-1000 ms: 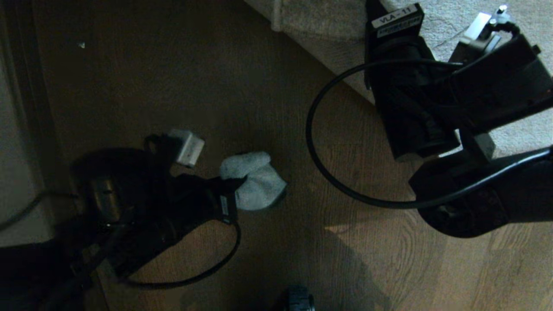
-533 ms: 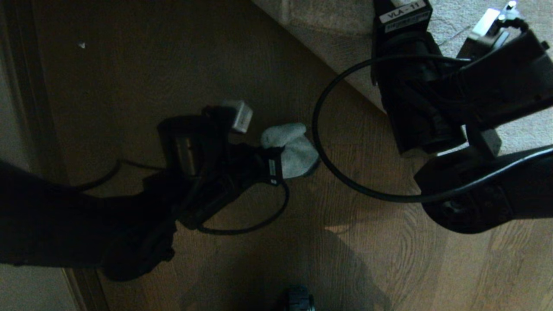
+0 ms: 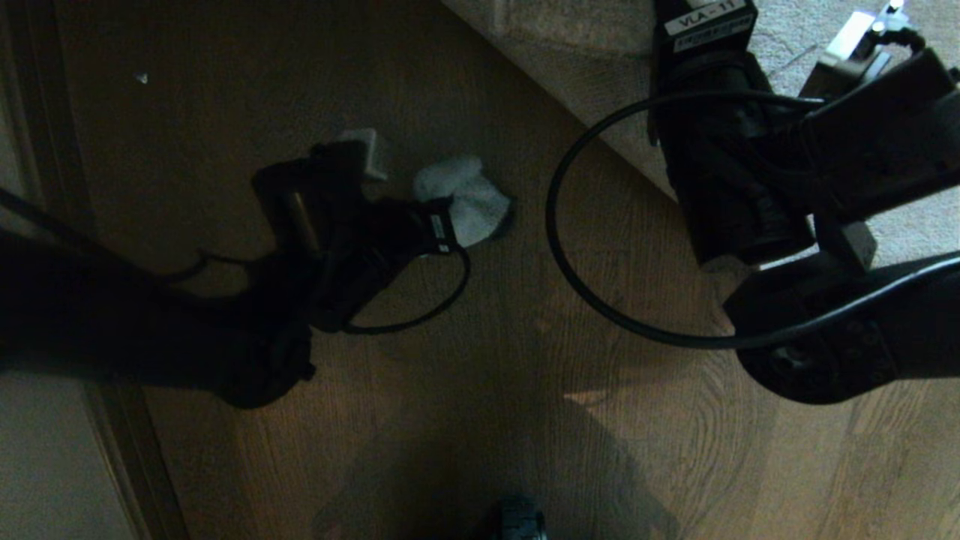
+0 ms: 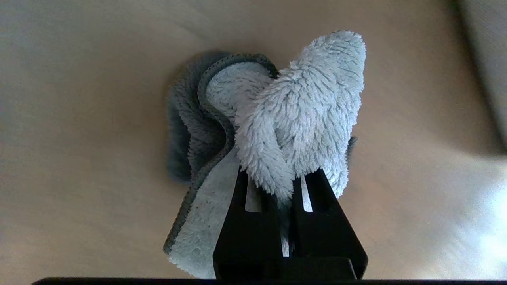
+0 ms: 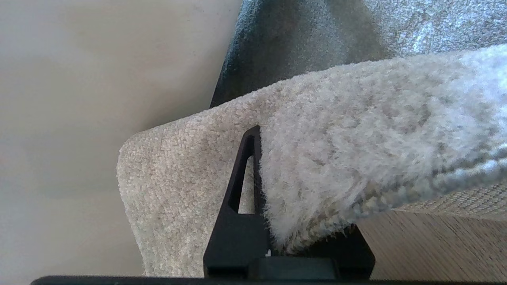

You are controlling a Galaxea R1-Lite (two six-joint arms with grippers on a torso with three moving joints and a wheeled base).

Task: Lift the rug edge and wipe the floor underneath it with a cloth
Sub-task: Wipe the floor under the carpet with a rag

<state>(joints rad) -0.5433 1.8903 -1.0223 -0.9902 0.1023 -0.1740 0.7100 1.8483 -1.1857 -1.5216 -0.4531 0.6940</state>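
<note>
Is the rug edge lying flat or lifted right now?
Lifted: the right gripper is shut on the rug edge, folded back over the floor.

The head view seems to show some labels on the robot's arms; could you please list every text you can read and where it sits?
"VLA - 11": white label on the black right arm housing, over the light-grey plush rug.
Second line under it: too small to read.
Small white sticker near the left hand, by the pale-grey terry cloth: unreadable.
Wrist views: no text.
</note>
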